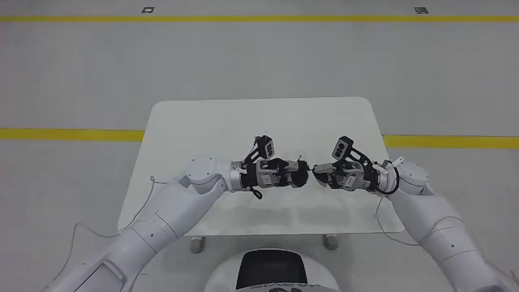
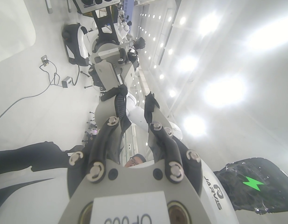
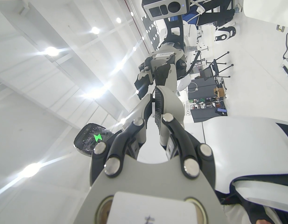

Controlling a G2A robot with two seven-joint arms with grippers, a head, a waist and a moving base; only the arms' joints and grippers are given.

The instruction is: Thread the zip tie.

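My left arm comes in from 7 o'clock over the white, round-cornered bench [image 1: 259, 118] and lies nearly level. Its left pincer [image 1: 303, 175] is aimed toward 3 o'clock. In its wrist camera the fingers [image 2: 120, 108] are flat metal blades on curved black links. Their tips are wrapped in black, and one inner face carries a dark, grid-textured pad. They stand apart with a moderate gap, and I cannot tell whether anything sits in it.

The two pincers meet tip to tip above the bench, a little toward 4 o'clock from its centre. The zip tie is too thin for me to pick out there, so I cannot give its long axis or which way it points.

My right arm enters from 5 o'clock with the elbow bent, and the right pincer [image 1: 319, 176] faces 9 o'clock. It has the same metal-and-black build, and its gridded pads [image 3: 158, 108] are drawn almost together, with only a sliver between them. I cannot tell what they pinch, if anything.
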